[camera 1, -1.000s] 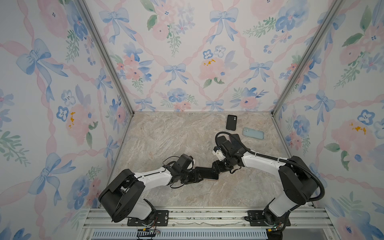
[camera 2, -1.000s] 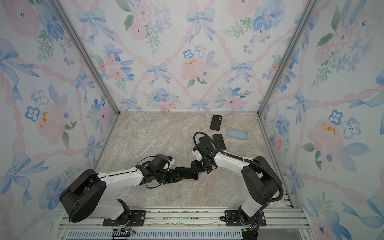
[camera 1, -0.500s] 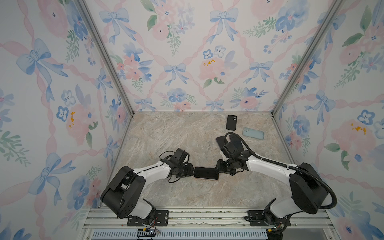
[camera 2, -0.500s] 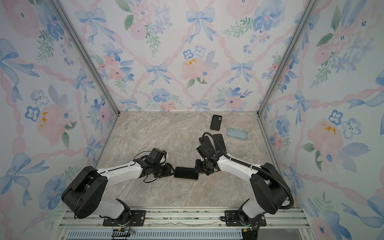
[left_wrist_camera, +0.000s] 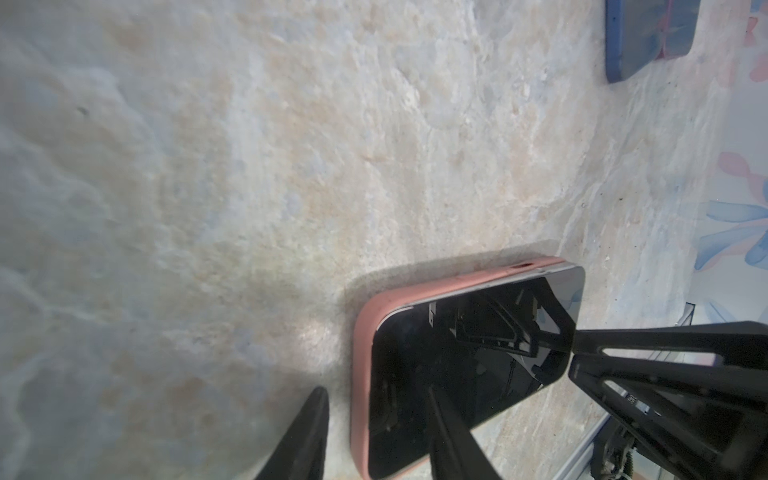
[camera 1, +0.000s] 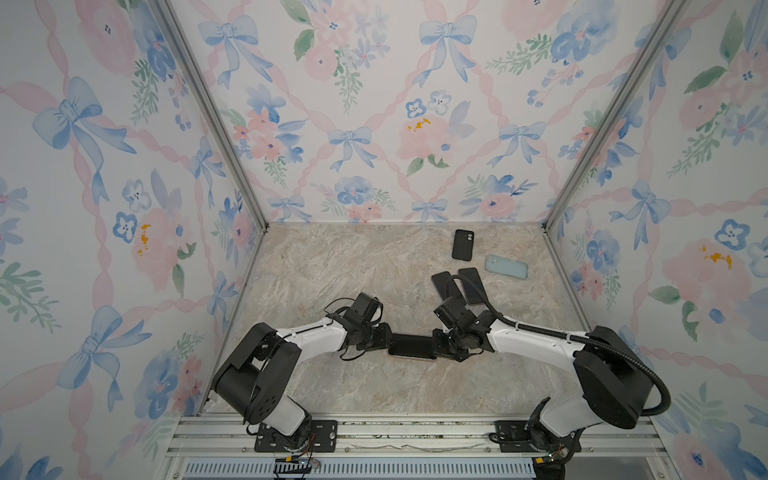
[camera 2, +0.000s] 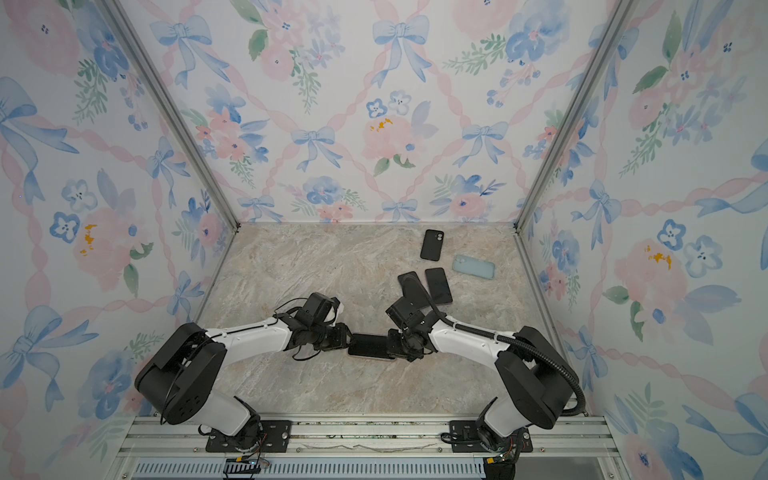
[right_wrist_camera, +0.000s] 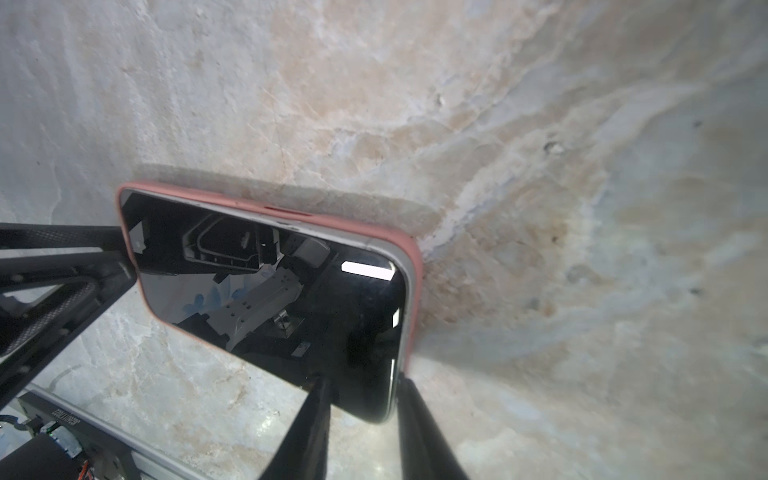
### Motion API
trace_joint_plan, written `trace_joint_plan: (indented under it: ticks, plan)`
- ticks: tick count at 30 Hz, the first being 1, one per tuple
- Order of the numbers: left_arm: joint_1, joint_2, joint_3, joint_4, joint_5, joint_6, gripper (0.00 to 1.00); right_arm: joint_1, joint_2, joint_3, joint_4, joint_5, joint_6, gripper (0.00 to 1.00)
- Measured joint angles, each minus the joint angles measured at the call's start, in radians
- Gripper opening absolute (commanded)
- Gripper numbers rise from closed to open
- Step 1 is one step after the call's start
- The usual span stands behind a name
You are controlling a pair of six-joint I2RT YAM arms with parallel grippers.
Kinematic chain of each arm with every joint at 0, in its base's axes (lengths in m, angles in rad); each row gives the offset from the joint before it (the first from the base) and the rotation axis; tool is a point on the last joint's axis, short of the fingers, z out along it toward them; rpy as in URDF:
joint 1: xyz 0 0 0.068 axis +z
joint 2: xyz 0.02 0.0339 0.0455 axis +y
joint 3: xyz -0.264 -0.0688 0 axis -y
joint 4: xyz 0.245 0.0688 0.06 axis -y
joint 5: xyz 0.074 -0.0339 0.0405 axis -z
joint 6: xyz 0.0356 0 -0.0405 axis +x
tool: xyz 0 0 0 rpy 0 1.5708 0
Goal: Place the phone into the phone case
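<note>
The phone point(camera 1: 411, 345) lay flat in the pink case point(left_wrist_camera: 360, 374), toward 6 o'clock on the marble table point(camera 1: 332, 270), long axis 9-to-3. The left tool point(left_wrist_camera: 376, 392) stood spread astride its edge; whether the right tool point(right_wrist_camera: 363, 385) pinched it, I couldn't tell. Floral walls point(camera 1: 374, 124) stood around.

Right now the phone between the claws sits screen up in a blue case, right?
No, the case is pink, not blue; both wrist views show it. The phone does lie screen up in it between the left claw and right claw.
</note>
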Motion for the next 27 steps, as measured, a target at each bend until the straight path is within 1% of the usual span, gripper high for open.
trace_joint_plan:
  ticks: [4, 12, 14, 20, 23, 27]
  plan:
    - [-0.006, 0.000, -0.012, 0.021, 0.017, 0.000, 0.36, 0.002, 0.011, 0.000, 0.003, 0.000, -0.001, 0.22]
    - [-0.008, 0.001, -0.031, 0.058, 0.013, -0.003, 0.29, 0.005, 0.018, 0.000, 0.001, 0.007, 0.000, 0.15]
    - [-0.008, 0.001, -0.037, 0.067, 0.011, -0.004, 0.28, 0.005, 0.018, 0.001, 0.000, 0.007, 0.005, 0.15]
    - [-0.008, -0.004, -0.052, 0.086, 0.001, -0.013, 0.20, 0.013, 0.026, 0.004, 0.000, 0.014, 0.029, 0.13]
    - [-0.008, -0.005, -0.056, 0.090, -0.003, -0.019, 0.18, 0.021, 0.030, 0.009, -0.005, 0.026, 0.042, 0.13]
    - [-0.008, -0.005, -0.060, 0.097, -0.006, -0.020, 0.18, 0.030, 0.048, 0.023, -0.022, 0.041, 0.054, 0.13]
